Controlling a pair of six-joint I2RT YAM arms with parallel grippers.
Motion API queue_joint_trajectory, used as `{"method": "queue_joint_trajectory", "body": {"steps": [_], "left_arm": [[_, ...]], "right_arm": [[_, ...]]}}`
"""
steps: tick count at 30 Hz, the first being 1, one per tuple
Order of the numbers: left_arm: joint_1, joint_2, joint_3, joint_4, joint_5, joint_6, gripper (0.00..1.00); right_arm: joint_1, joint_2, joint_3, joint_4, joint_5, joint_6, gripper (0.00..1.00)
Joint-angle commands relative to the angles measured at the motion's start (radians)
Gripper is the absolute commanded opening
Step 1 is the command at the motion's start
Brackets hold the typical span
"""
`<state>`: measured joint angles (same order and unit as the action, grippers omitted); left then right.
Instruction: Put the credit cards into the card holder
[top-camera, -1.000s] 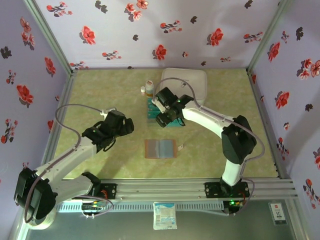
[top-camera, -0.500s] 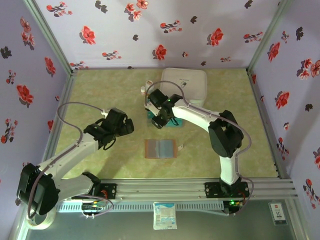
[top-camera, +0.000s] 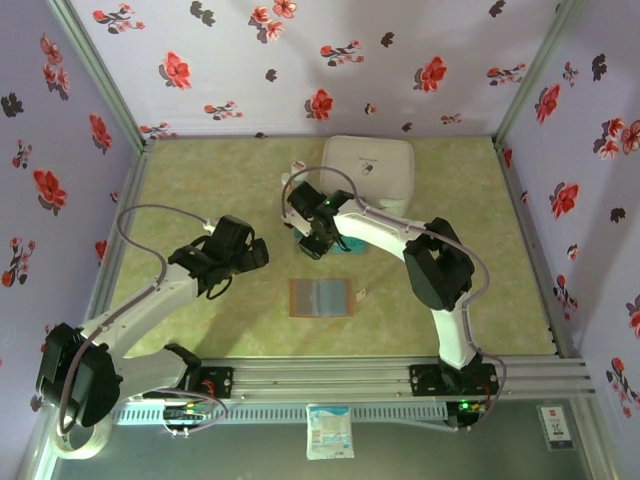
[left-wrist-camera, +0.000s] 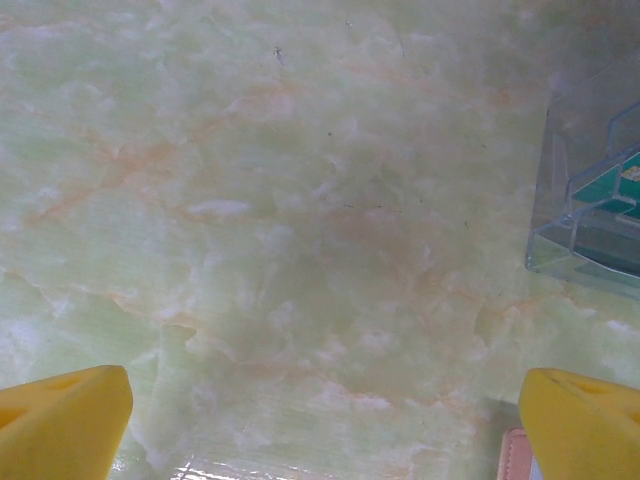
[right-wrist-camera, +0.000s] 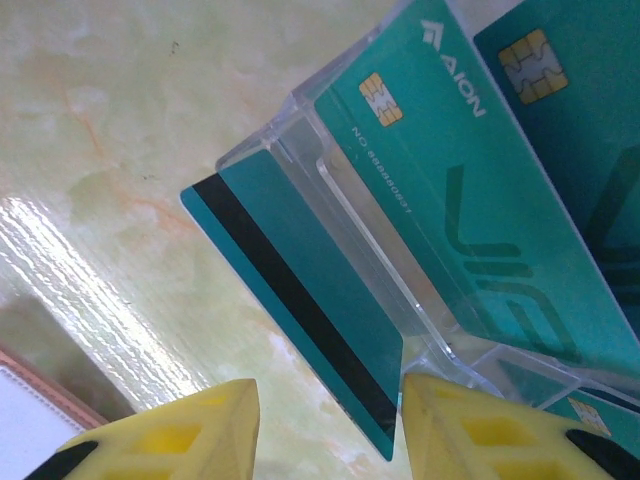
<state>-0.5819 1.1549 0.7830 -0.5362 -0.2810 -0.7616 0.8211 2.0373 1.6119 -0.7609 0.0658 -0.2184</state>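
Observation:
Several teal credit cards (right-wrist-camera: 470, 170) stand in a clear plastic tray (right-wrist-camera: 400, 300); the top view shows this tray (top-camera: 348, 244) mid-table. One card with a black stripe (right-wrist-camera: 300, 300) leans against the tray's outer front wall. Its lower corner sits between the yellow fingers of my right gripper (right-wrist-camera: 330, 440), close to the right finger (right-wrist-camera: 500, 430) and well apart from the left one, so the jaws stand open around it. The card holder (top-camera: 321, 297) lies open and flat nearer the arms. My left gripper (left-wrist-camera: 325, 440) hangs wide open over bare table, left of the tray (left-wrist-camera: 590, 200).
A large white zipped case (top-camera: 370, 165) lies at the back, just beyond the tray. A corner of the card holder (right-wrist-camera: 30, 400) shows beside my right fingers, and its edge (left-wrist-camera: 515, 455) shows by my left gripper's right finger. Flowered walls close in three sides.
My right gripper has shifted left to the tray's left end and its jaws have narrowed around the leaning card. The left arm has barely moved.

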Motion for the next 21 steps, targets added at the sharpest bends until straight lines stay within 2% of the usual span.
{"method": "queue_joint_trajectory", "body": {"steps": [1,21], "left_arm": [[0.010,0.010,0.026,-0.010,0.016,-0.016,1.00],[0.011,0.026,0.010,0.013,0.049,-0.024,1.00]], "right_arm": [[0.006,0.033,0.028,-0.029,0.043,-0.041,0.39],[0.008,0.076,0.089,-0.059,0.045,-0.059,0.25]]}}
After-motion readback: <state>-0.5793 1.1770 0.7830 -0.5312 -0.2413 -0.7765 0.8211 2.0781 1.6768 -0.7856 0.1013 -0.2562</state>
